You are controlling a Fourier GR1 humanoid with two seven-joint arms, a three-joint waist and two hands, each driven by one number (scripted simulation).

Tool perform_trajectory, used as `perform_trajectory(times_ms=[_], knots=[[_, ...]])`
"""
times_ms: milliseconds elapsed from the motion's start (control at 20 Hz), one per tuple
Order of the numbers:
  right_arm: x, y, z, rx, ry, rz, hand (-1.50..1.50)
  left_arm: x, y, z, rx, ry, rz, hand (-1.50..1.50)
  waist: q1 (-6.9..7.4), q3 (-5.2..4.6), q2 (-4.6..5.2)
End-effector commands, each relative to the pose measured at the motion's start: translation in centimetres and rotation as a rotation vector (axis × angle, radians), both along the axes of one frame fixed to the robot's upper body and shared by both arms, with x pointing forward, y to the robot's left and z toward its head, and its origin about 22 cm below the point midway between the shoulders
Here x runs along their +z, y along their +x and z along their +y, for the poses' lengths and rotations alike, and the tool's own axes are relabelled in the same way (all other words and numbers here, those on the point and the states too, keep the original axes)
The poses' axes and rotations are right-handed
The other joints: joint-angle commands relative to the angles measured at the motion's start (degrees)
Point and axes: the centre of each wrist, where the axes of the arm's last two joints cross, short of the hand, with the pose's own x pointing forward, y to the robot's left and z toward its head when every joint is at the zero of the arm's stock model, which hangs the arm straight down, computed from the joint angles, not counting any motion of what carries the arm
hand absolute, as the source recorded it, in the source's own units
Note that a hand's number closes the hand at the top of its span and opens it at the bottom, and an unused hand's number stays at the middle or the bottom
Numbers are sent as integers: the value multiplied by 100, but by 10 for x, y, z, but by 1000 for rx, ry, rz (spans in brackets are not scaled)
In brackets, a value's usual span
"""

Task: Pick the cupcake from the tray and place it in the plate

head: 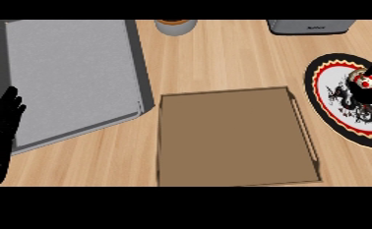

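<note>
The brown tray (232, 174) lies in the middle of the counter, and its inside is bare. At the right edge is the plate (327, 105), white with a black rim and a red and yellow band, partly cut off by the view. On its right part sits a small red, white and dark thing (362, 83), which may be the cupcake; the edge of the view cuts it. My left hand (9, 120) shows at the left edge, fingers up and straight, holding nothing. My right hand is out of view.
A large grey slab (73, 75) with a dark rim fills the left side, close to the tray's left corner. A round cup (175, 26) stands at the back centre. A grey appliance (311, 26) sits at the back right.
</note>
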Motion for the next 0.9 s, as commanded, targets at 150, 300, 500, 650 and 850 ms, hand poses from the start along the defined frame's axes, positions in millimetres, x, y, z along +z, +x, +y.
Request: perform_trajectory(times_ms=[150, 300, 500, 650, 850], knots=[[-25, -2, -23, 48, 123, 235, 150, -35, 21, -54, -142, -184, 105, 0, -18, -178, 167], [-51, -15, -39, 34, 123, 336, -150, -38, 16, -55, -166, -189, 103, 0, 81, -169, 178], [-44, -14, -52, 132, 147, 332, -150, -50, 12, -66, -153, -207, 131, 0, 13, -171, 155], [-30, -6, -58, 224, 234, 209, -150, -42, 17, -60, -147, -190, 123, 0, 8, -162, 132], [-27, 5, -49, 300, 464, -67, -150, -50, 10, -58, -118, -200, 137, 0, -159, -160, 106]])
